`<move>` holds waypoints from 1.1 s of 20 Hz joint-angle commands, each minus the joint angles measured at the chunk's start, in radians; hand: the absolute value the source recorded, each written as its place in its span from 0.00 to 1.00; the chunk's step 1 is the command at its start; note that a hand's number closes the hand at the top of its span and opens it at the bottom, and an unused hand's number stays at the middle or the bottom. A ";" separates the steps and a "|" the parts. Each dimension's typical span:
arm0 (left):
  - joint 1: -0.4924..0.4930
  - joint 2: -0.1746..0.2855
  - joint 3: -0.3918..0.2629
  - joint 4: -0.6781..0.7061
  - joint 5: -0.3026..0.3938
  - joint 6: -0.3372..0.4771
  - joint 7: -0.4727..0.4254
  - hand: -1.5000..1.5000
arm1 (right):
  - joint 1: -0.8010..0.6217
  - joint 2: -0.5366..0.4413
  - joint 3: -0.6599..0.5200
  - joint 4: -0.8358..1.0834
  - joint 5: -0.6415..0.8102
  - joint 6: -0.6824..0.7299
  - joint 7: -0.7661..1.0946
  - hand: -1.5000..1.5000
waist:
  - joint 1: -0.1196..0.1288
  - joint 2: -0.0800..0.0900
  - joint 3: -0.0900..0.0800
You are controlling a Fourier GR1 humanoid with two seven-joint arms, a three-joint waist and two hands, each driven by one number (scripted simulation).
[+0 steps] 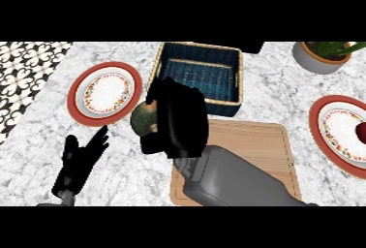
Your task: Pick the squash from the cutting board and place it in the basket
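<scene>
Fingers of the right hand (175, 121) curled round the squash (143, 120), which showed just left of the board (250, 140), near the basket's (238, 72) front corner. Left hand (79, 160) rested open at lower left, below a plate (106, 92).

Basket (223, 108) at the back, cutting board (250, 140) right in front of it. Left plate (107, 92) beside the basket, right plate (342, 128) beside the board, plant pot (318, 60) behind it. Squash (143, 120), clasped in the right hand (182, 121), between left plate and board; left hand (77, 162) front-left.
</scene>
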State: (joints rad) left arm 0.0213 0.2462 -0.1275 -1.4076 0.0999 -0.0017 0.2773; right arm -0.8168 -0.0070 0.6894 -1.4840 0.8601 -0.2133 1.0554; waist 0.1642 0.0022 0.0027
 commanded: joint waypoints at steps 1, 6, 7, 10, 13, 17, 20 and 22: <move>-0.001 -0.002 -0.008 0.040 -0.013 0.004 0.020 0.50 | -0.152 0.007 -0.028 -0.025 0.003 -0.171 0.183 1.00 | -0.017 -0.002 -0.007; 0.026 0.000 -0.004 0.018 -0.015 0.016 0.033 0.50 | -0.318 0.007 -0.103 0.064 0.031 -0.159 0.306 1.00 | -0.026 -0.011 -0.009; 0.031 -0.007 -0.002 0.034 -0.017 0.021 0.017 0.50 | -0.353 0.007 -0.122 0.075 0.037 -0.171 0.312 1.00 | -0.029 -0.009 -0.011; 0.029 -0.013 -0.005 0.033 -0.023 0.028 0.019 0.50 | -0.471 0.006 -0.186 0.154 0.058 -0.155 0.338 1.00 | -0.051 -0.006 -0.011; 0.032 0.007 0.014 0.026 -0.003 0.005 0.026 0.50 | -0.571 0.006 -0.232 0.209 0.012 -0.131 0.385 1.00 | -0.053 -0.006 -0.010; 0.038 0.005 0.032 0.026 -0.004 0.023 0.022 0.50 | -0.683 0.006 -0.292 0.323 0.004 -0.122 0.404 1.00 | -0.073 -0.003 -0.010; 0.032 0.007 0.029 -0.017 -0.004 0.029 0.054 0.50 | -0.718 0.006 -0.303 0.433 -0.007 -0.160 0.379 1.00 | -0.078 0.002 -0.008; 0.018 -0.011 0.027 0.004 -0.013 0.044 0.047 0.50 | -0.740 0.007 -0.329 0.504 -0.032 -0.185 0.332 1.00 | -0.086 0.008 -0.008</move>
State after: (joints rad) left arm 0.0599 0.2553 -0.1016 -1.4359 0.0909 0.0250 0.3115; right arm -1.4826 -0.0099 0.3943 -1.0894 0.8513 -0.3334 1.2044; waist 0.0967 0.0011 0.0007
